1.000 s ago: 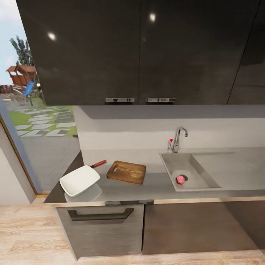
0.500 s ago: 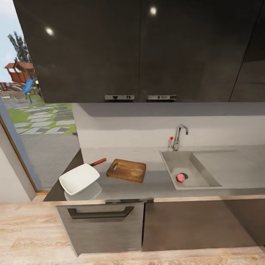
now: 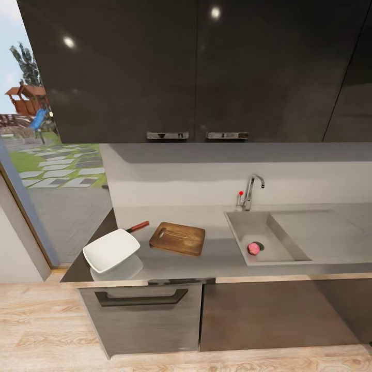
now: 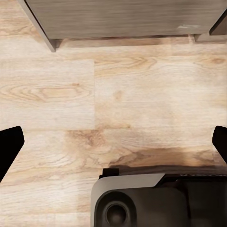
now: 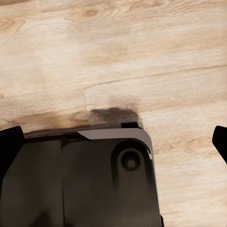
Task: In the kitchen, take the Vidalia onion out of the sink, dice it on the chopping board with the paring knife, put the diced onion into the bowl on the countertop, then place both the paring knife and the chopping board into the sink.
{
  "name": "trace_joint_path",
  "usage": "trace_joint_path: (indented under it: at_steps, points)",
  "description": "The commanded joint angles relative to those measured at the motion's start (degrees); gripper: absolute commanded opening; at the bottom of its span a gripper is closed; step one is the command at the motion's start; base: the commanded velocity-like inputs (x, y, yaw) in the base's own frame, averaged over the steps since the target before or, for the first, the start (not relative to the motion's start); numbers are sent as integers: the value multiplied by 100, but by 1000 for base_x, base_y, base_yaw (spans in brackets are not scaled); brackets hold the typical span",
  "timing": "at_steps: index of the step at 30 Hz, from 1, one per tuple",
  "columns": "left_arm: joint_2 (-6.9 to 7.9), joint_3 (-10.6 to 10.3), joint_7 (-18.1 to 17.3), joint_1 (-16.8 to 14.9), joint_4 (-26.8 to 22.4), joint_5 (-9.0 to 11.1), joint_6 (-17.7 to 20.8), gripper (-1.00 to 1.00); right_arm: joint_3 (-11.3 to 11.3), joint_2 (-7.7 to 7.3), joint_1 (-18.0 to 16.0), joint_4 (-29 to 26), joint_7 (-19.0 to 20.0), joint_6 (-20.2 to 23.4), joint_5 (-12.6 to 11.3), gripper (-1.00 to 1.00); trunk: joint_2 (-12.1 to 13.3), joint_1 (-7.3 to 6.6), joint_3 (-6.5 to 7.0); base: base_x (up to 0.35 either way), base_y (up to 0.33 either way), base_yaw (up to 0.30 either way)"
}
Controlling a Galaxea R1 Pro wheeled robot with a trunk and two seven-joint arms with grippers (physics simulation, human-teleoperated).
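Nothing of the task looks done yet; every item lies where a start would have it, and the robot stands back from the worktop [image 3: 222, 258] with its arms hanging low.

Taking the head view from left to right: the white bowl [image 3: 111, 250] sits near the left end of the worktop, empty as far as can be seen. Behind its far corner the reddish handle of the paring knife [image 3: 137, 226] pokes out, its blade hidden by the bowl. Just beside these lies the chopping board [image 3: 177, 238], flat, bare, its slot handle toward the knife. Further right is the sink [image 3: 243, 230], with the chrome tap [image 3: 251, 191] behind it, and the Vidalia onion [image 3: 253, 249] resting whole on the basin floor next to the drain. The drainboard stretches off to the right.

The left hand [image 4: 113, 146] shows dark fingertips at either edge of its wrist view, spread wide with nothing between them but wooden floor [image 4: 118, 94] and part of the robot's base. The right hand [image 5: 113, 142] is likewise spread and empty above the floor.

So all steps remain: fetching the onion, dicing it on the board, filling the bowl, and putting knife and board into the sink. The first need, I judge, is to close in on the sink.
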Motion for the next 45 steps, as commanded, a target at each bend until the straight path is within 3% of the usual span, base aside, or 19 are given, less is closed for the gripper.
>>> trace_joint_path:
  at_steps: [1, 23, 32, 39, 45]
  points:
    - [3, 3, 1, 1, -7, 0, -8, 100, -26, 4, -2, -2, 2, -17, -6, 100, -11, 4, -11, 0, 0, 0]
    - [-1, -22, 1, 1, -3, 0, -8, 100, -34, 4, -2, -2, 2, -22, -7, 100, -11, 4, -11, -6, 0, 0]
    - [-2, -29, 1, 0, 1, 0, -8, 100, -43, 1, -1, -124, 7, -65, -9, 100, -11, 4, -11, -294, 0, 0]
    - [-2, -30, -1, 0, 2, 0, -8, 100, -36, -6, -2, -1068, 11, -75, -1, 100, -11, 4, -11, -89, 0, 0]
    - [-1, -28, 0, 2, 15, 0, -5, 100, -34, -6, -2, -2828, -48, -64, 26, 100, -11, 4, -11, -8, 0, 0]
